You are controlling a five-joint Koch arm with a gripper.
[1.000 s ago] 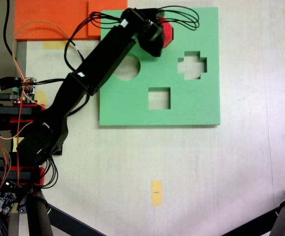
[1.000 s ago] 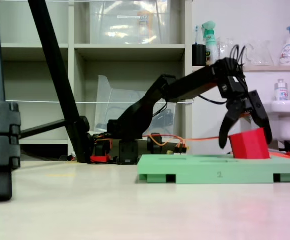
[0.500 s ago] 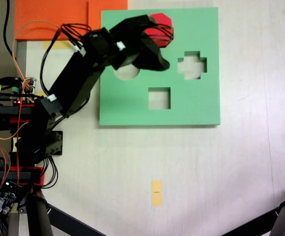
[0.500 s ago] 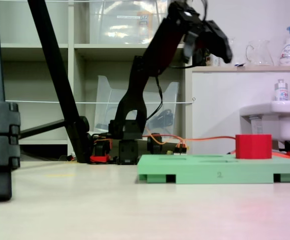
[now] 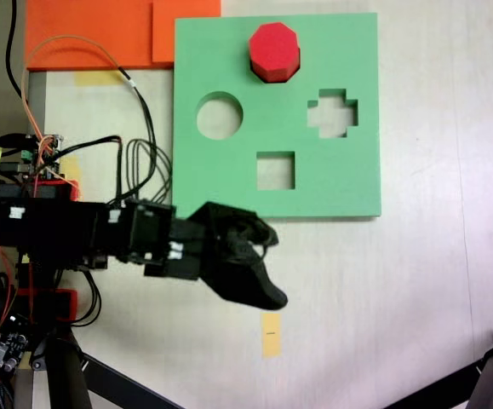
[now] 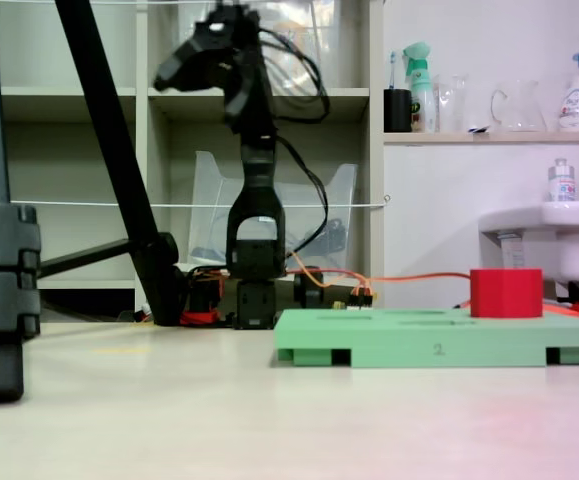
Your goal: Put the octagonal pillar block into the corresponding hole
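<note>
The octagonal pillar block (image 5: 273,51) is bright red and stands upright at the top middle of the green foam board (image 5: 229,183). In a fixed view from the side the block (image 6: 506,292) rises well above the board (image 6: 409,345). The eight-sided hole is hidden under the block. My gripper (image 5: 267,281) has left the board and hovers over the bare table below the board's lower edge. It is raised high (image 6: 169,68), near shelf height. Nothing is between its jaws, which are slightly open, and I cannot tell whether they are moving.
The board also has a round cutout (image 5: 220,116), a cross cutout (image 5: 332,114) and a square cutout (image 5: 276,170). An orange foam sheet (image 5: 93,34) lies at the top left. A yellow tag (image 5: 270,333) is stuck on the table. Tripod legs (image 6: 119,160) stand nearby.
The gripper let go of the red block, which settled from tilted to upright on the board. The arm then lifted and swung back off the board toward its base.
</note>
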